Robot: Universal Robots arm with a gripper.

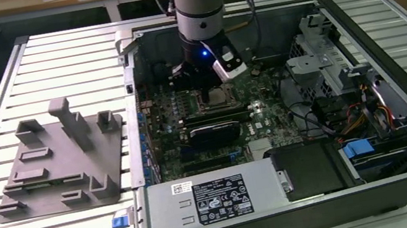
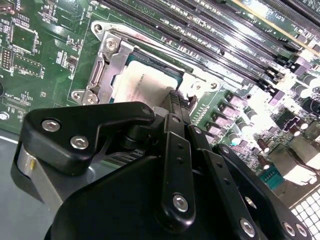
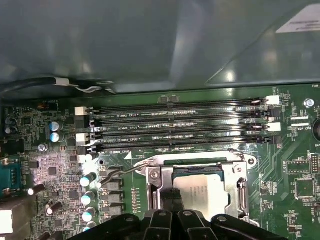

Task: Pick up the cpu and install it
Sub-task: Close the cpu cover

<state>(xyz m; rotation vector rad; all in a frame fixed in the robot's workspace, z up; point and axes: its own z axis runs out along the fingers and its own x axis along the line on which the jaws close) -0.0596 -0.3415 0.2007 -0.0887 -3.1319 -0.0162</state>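
We judge that the step in hand is seating the cpu [image 3: 205, 192] in its socket. To do it well, the fingers [image 3: 166, 198] should act straight down and gently, with no sideways push, because the chip must lie flat and square inside its frame.

The gripper [image 3: 173, 191] has its fingers closed together, with nothing between them. In the first wrist view the tips stand at one edge of the cpu. We cannot tell if they touch it or are just above it.

The cpu lies flat in the socket, just beside the tips. Around it goes the metal socket frame [image 3: 240, 186]. Beyond the frame, farther from the fingers, run the memory slots [image 3: 175, 127]. Well apart from the fingers, outside the computer case [image 1: 306, 221], sits the grey tray [image 1: 56, 177].
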